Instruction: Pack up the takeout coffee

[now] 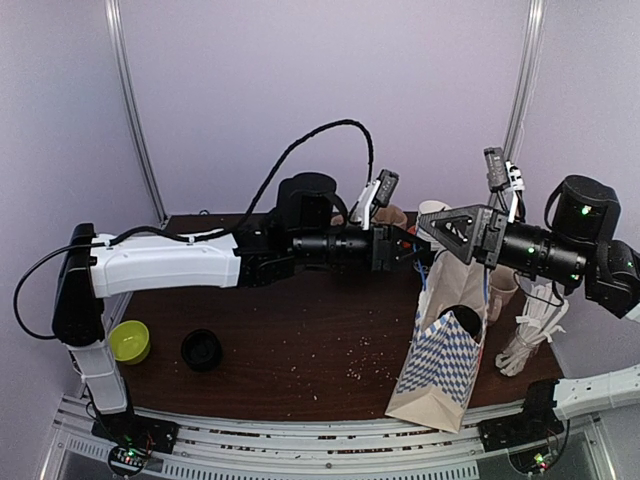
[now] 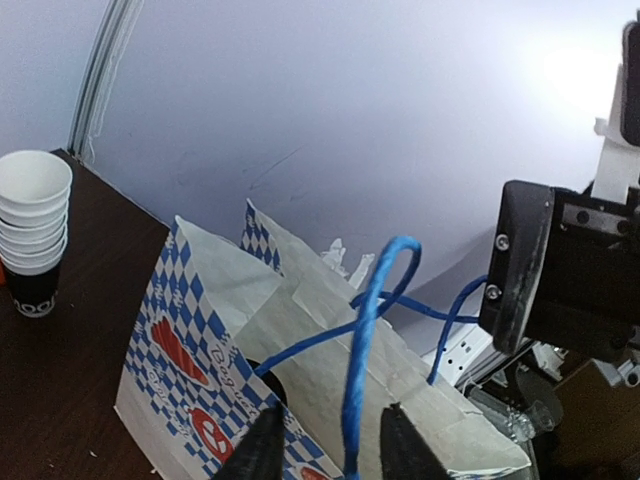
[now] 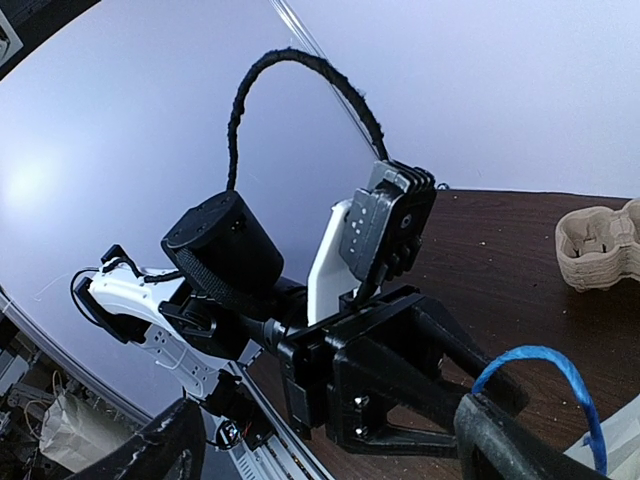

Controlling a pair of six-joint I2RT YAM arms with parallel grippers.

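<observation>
Takeout coffee (image 1: 463,320) sits down inside the paper bag (image 1: 440,365). Only a dark round top shows in the bag's open mouth, and the cup body is hidden by the bag walls. The bag, white with blue checks and red print, stands tilted at the right of the dark wooden table (image 1: 300,350), near the front edge.

Left gripper (image 2: 333,442) reaches across the table to the bag's mouth. Its two fingers stand partly apart, and a blue cord handle (image 2: 365,330) rises between them. No contact with either finger can be made out.

Right gripper (image 3: 335,448) hangs above the bag from the right with its jaws spread wide, clamped on nothing. A second blue cord handle (image 3: 545,365) arches close by one finger. Whether it rests on that finger cannot be told.

A stack of lidless paper cups (image 2: 33,215) stands behind the bag. A moulded pulp cup carrier (image 3: 600,243) lies near the table's far edge. A yellow-green bowl (image 1: 130,341) and a small black round object (image 1: 203,350) sit well apart from the bag, at the front left.
</observation>
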